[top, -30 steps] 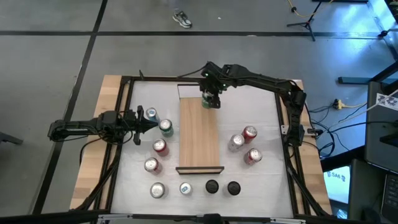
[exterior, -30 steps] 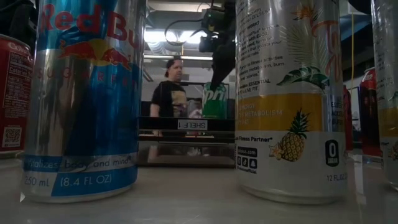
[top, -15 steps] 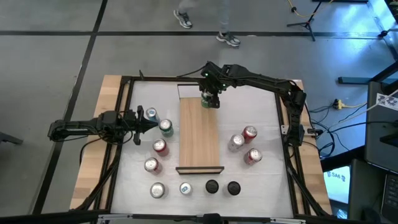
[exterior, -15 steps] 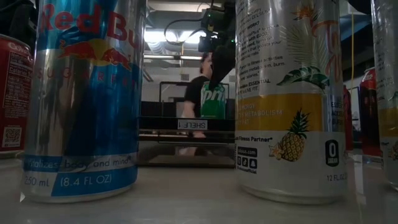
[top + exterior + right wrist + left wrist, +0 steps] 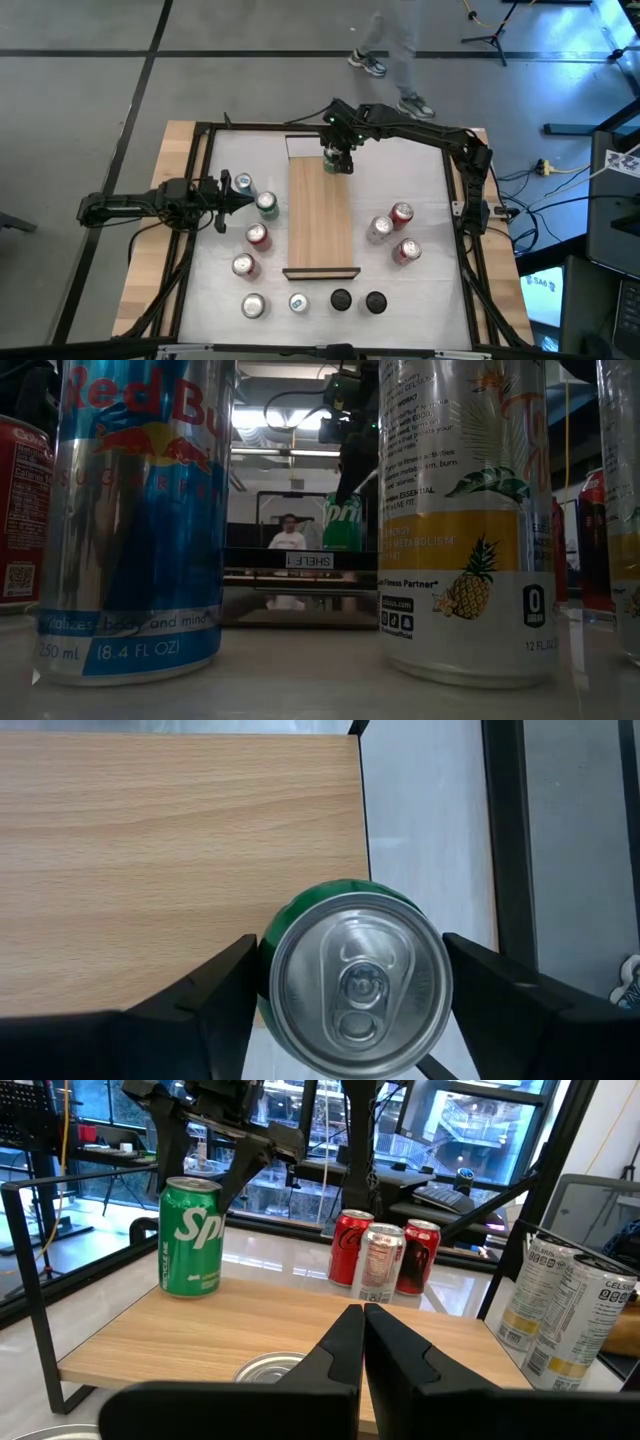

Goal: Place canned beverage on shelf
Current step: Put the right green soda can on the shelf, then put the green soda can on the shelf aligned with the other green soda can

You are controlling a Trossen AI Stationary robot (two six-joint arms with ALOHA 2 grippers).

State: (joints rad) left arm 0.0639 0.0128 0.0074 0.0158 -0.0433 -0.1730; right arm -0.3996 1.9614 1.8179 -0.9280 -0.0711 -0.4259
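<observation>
A green soda can (image 5: 355, 985) stands upright on its base at the far end of the light-wood shelf (image 5: 322, 220). It also shows in the left wrist view (image 5: 192, 1237) and the low view (image 5: 343, 525). My right gripper (image 5: 338, 158) is directly above the can, with one finger on either side of its top. My left gripper (image 5: 238, 197) is shut and empty near the table's left edge, next to a group of cans, and points toward the shelf. My right gripper has the green can between its two fingers (image 5: 215, 995), which lie against opposite sides of the can's wall (image 5: 268, 970) just below the rim. The fingers come from above and point down. The can stands upright with its base on the shelf.
Several cans (image 5: 257, 235) stand left of the shelf, and three stand to its right (image 5: 392, 230). A row of cans (image 5: 297, 302) stands near the table's front edge, close to the low camera (image 5: 140, 520). A person moves about in the room beyond the table's far edge.
Neither gripper nor the green can has visibly moved. A person has walked past beyond the table's far edge, toward the right.
</observation>
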